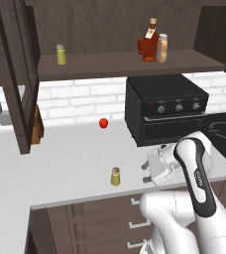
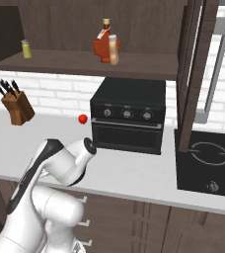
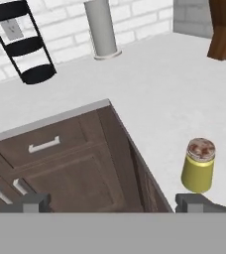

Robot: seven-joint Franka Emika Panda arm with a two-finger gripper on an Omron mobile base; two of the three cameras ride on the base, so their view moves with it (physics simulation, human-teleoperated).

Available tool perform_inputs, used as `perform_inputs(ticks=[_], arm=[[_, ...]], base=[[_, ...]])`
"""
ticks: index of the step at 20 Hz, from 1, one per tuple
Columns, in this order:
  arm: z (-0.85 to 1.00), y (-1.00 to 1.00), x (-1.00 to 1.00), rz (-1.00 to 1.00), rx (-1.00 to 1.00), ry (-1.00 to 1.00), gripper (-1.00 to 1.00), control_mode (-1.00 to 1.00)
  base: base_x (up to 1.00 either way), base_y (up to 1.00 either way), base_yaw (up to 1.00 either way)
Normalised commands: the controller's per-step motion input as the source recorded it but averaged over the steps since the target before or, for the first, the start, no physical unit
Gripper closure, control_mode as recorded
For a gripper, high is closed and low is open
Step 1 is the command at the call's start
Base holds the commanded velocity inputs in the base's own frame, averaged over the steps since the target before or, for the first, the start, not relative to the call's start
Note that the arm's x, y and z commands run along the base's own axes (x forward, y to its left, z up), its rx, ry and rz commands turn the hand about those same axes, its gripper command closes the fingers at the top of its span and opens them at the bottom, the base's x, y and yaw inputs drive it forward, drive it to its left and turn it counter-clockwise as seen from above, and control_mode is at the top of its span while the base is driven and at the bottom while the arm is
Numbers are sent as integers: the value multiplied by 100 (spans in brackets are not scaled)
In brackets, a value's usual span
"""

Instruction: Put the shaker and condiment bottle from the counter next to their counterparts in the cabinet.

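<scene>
Gripper wide open, holding nothing — the shaker stands upright on the counter just above its right fingertip, near the counter's edge, untouched.

I see the shaker, yellow-olive with a brown cap, upright near the counter front edge. The condiment bottle, pale orange-tan with a grey cap, stands upright on the cabinet shelf, touching or just beside the dark red leaf-shaped bottle. The twin shaker stands well apart on the same shelf.
</scene>
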Motion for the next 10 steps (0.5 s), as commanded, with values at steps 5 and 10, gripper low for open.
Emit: perform_inputs(ticks=[5,10], arm=[[-38,1,18,0,-1,-6,-100,-100],[-58,16,35,0,0,-8,-100,-100]], base=[[0,0,0],[0,0,0]])
